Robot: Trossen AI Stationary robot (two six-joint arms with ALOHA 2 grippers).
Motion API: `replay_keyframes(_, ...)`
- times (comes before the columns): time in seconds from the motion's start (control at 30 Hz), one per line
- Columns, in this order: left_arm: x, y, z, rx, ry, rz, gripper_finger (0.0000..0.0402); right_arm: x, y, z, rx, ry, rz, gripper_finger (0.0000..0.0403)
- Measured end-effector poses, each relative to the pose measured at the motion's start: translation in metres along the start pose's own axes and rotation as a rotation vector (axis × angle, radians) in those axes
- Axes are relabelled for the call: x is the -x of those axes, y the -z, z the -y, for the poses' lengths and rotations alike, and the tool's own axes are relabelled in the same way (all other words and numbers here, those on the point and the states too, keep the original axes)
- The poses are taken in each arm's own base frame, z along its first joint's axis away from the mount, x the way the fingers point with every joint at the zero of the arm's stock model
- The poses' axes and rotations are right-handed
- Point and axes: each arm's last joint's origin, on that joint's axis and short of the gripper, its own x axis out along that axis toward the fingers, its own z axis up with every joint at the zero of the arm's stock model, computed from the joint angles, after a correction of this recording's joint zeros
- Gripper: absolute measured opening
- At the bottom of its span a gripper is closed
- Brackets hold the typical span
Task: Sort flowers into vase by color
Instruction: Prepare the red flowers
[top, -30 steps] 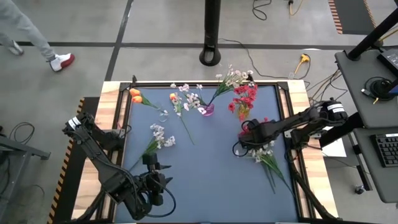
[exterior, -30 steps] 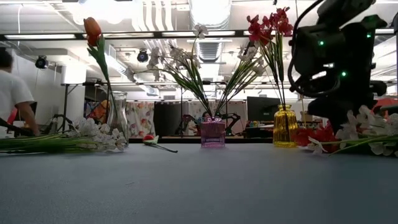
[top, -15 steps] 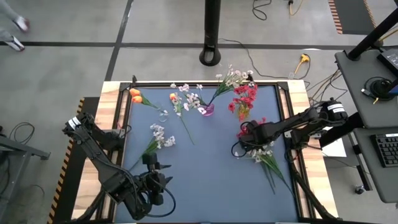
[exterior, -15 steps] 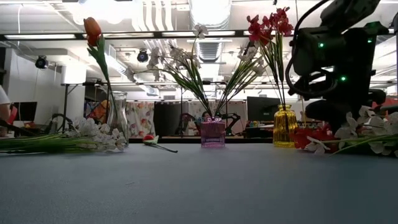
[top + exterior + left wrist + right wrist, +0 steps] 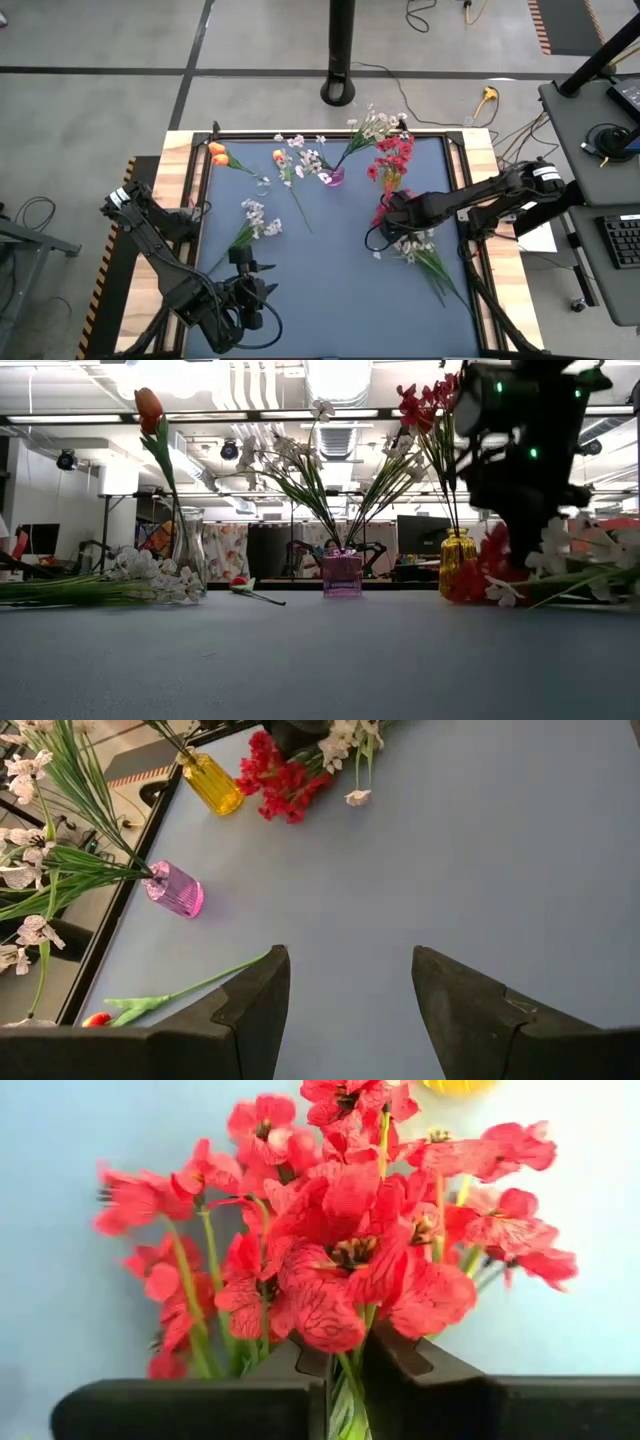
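Grey concrete floor surrounds a wood-framed bench [image 5: 330, 290] topped with blue matting, seen from above with two dark arms reaching in. Three vases stand along the far side: a clear vase [image 5: 190, 545] at far left holding one orange tulip [image 5: 148, 405], a pink vase [image 5: 334, 176] at centre holding white sprays [image 5: 375, 125], and a yellow vase [image 5: 212, 794] to its right holding red blossoms [image 5: 397, 150]. A single orange bud [image 5: 279, 156] lies beside a white spray [image 5: 300, 160] left of the pink vase. Another white spray [image 5: 255, 220] lies on the left half of the mat.

At right, the right tool [image 5: 384, 215] has closed its fingers on the stems of one red blossom cluster [image 5: 340, 1240], just near of the yellow vase; the wrist view shows green stems pinched between the two dark fingers. From the low view the cluster appears lifted slightly off the mat, though the arm hides much of it. One further white spray with long green leaves [image 5: 425, 255] lies just beside that tool, on its near side.

Near the front-left edge, the left tool [image 5: 350, 990] waits with its fingers spread apart, holding nothing.
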Motion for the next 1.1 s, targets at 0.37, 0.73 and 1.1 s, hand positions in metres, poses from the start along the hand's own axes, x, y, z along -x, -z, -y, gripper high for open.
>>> replay_keyframes(0.37,-0.017,0.015,0.01,-0.031,-0.031,0.049,0.0181,0.054,0.007,0.004,0.154,-0.144,0.217,0.0027)
replay_keyframes(0.73,-0.023,0.012,0.009,-0.036,-0.049,0.08,0.0153,0.088,0.027,0.016,0.294,-0.237,0.388,0.0027)
replay_keyframes(1.1,-0.024,0.011,0.007,-0.034,-0.066,0.087,0.0153,0.111,0.046,0.015,0.424,-0.288,0.605,0.0027)
